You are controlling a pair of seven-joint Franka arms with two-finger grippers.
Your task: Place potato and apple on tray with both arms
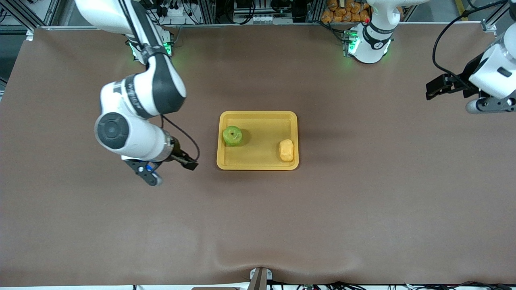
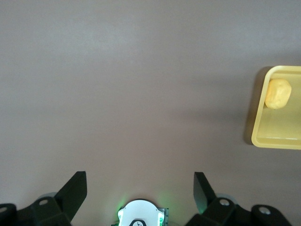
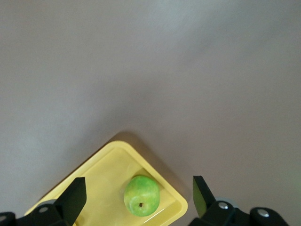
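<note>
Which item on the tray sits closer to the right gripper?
The apple: round, green, at the tray's end toward the right arm, beside the open right gripper. The potato is yellow, oblong, at the other end.

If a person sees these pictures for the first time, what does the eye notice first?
The yellow tray in the middle of the brown table, holding the green apple toward the right arm's end and the potato toward the left arm's end. Both grippers are open and empty: the right gripper beside the tray, the left gripper over the bare table.
</note>
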